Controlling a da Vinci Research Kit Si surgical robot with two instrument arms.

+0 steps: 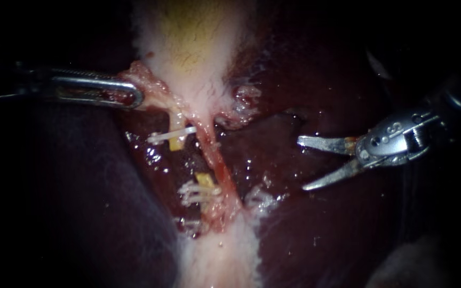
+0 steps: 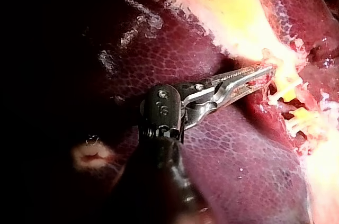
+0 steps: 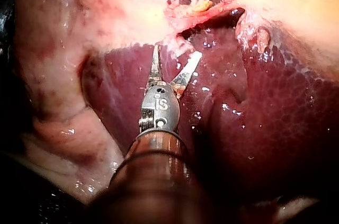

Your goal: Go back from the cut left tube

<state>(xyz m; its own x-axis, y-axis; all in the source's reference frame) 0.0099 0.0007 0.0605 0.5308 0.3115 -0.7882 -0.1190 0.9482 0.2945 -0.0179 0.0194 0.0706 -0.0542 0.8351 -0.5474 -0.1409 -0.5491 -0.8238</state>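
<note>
Currently your right instrument (image 1: 302, 164) hangs over the dark liver (image 1: 337, 229), well to the right of the tubes, its hand spread wide and holding nothing; the cut left tube (image 1: 177, 141) lies in two yellow stumps with a gap between them, a white clip (image 1: 169, 136) across the far stump and more clips (image 1: 198, 193) on the near one; just beside it the right tube (image 1: 221, 168) runs whole; your left instrument (image 1: 134, 98) has its hand closed on a tissue fold (image 1: 148, 80) at the edge of the gallbladder (image 1: 198, 42).
</note>
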